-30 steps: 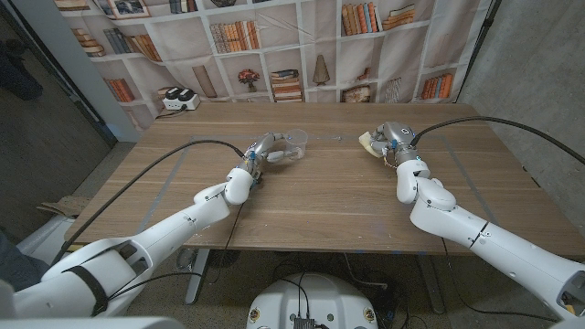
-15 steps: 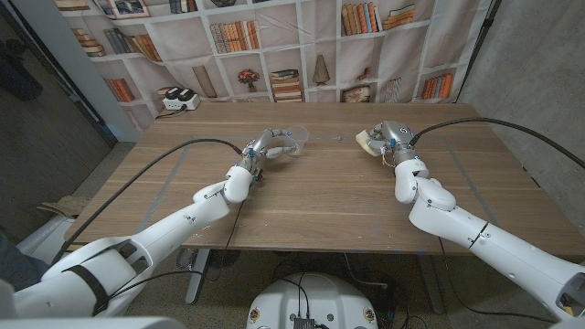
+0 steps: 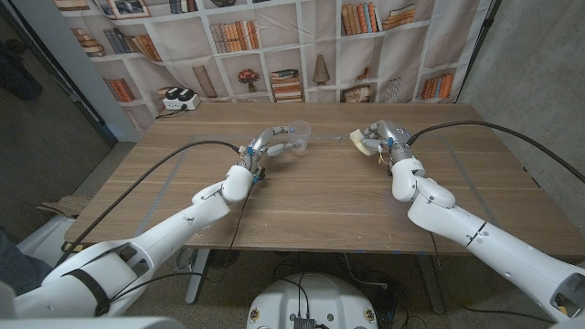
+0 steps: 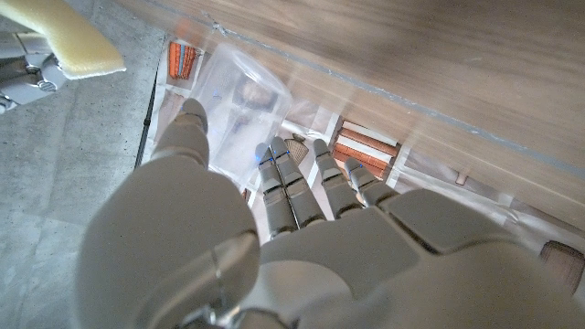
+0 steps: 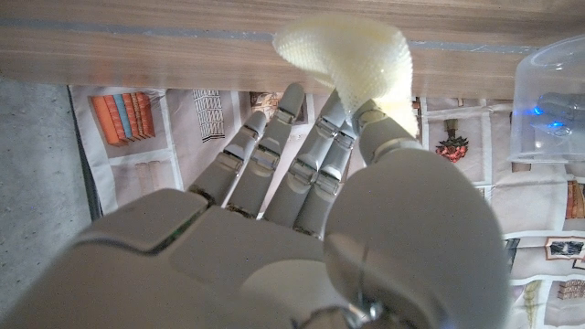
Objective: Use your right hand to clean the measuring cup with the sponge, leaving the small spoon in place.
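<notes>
The right hand [image 3: 382, 139] pinches the sponge [image 3: 362, 140]; the left hand [image 3: 268, 146] grips the measuring cup [image 3: 294, 137] above the surface [image 3: 320, 196]. A hard wipe could knock the clear cup loose.

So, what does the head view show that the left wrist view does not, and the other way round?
Head view alone: the whole wooden table, both arms, and a white charger box at its far left corner. Left wrist view alone: a close look at the left hand's fingers around the clear cup's wall. Both share: the left hand holding the measuring cup, and the right hand holding the sponge, apart from the cup.
</notes>
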Robot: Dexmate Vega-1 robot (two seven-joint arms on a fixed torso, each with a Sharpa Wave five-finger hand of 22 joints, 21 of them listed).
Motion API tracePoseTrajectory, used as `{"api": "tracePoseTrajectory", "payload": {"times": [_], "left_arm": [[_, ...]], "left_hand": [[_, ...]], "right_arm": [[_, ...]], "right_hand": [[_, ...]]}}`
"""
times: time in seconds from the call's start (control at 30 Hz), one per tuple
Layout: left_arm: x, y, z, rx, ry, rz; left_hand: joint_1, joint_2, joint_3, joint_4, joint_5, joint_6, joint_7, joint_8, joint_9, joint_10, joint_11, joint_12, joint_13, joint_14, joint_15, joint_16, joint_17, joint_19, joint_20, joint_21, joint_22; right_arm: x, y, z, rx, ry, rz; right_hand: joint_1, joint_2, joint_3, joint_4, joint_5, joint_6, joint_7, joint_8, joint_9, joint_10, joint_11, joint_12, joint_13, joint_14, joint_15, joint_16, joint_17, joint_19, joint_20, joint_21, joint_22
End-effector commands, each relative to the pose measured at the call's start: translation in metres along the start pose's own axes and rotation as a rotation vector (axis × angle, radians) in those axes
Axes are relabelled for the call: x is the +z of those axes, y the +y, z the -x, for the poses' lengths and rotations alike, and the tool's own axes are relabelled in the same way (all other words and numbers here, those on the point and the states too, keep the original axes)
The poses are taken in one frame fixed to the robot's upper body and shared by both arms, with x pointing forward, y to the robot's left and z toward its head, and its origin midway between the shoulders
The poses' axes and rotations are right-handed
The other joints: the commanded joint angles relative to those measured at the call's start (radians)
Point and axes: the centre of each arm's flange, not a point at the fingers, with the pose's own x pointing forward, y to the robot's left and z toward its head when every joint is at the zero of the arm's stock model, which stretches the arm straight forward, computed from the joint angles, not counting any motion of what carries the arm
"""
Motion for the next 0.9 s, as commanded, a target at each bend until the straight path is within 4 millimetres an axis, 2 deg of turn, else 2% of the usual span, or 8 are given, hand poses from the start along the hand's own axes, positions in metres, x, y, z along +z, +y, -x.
{"api": "tracePoseTrajectory", "payload": {"times": [0.03,0.53,0.9], "left_arm": [[0.014,0.002,-0.001,-0.014,-0.047,0.091],[0.026,0.004,-0.001,-0.005,-0.091,0.089],[0.037,0.004,-0.002,-0.003,-0.128,0.109]], "left_hand": [[0.013,0.02,0.016,0.008,-0.004,0.079,0.008,0.01,0.005,0.013,-0.001,-0.007,0.004,0.014,-0.115,0.002,0.0,0.005,0.001,0.004,0.004],[0.018,0.019,0.017,0.008,-0.016,0.096,0.006,0.007,0.005,0.03,-0.002,-0.015,0.005,0.021,-0.116,-0.005,-0.001,0.008,-0.002,0.002,0.004],[0.029,0.007,0.016,0.0,-0.021,0.113,0.001,0.007,0.005,0.05,-0.002,-0.018,0.005,0.031,-0.121,-0.008,-0.001,0.008,-0.002,-0.001,0.004]], "right_arm": [[0.008,-0.003,-0.006,0.017,-0.026,-0.09],[0.03,-0.016,-0.006,0.032,-0.108,-0.21],[0.039,-0.014,-0.009,0.033,-0.133,-0.226]], "right_hand": [[0.005,0.01,0.002,-0.001,0.003,0.027,-0.02,0.004,0.002,0.008,0.001,0.007,0.003,0.01,-0.068,0.002,0.003,0.002,0.006,0.0,0.005],[0.007,0.01,0.003,-0.002,0.003,0.026,-0.02,0.005,0.001,0.01,0.001,0.008,0.009,0.009,-0.068,0.001,0.002,0.001,0.01,-0.001,0.005],[0.007,0.01,0.003,-0.003,0.002,0.026,-0.019,0.005,0.001,0.013,0.001,0.009,0.013,0.012,-0.066,0.002,0.002,0.002,0.013,-0.001,0.005]]}}
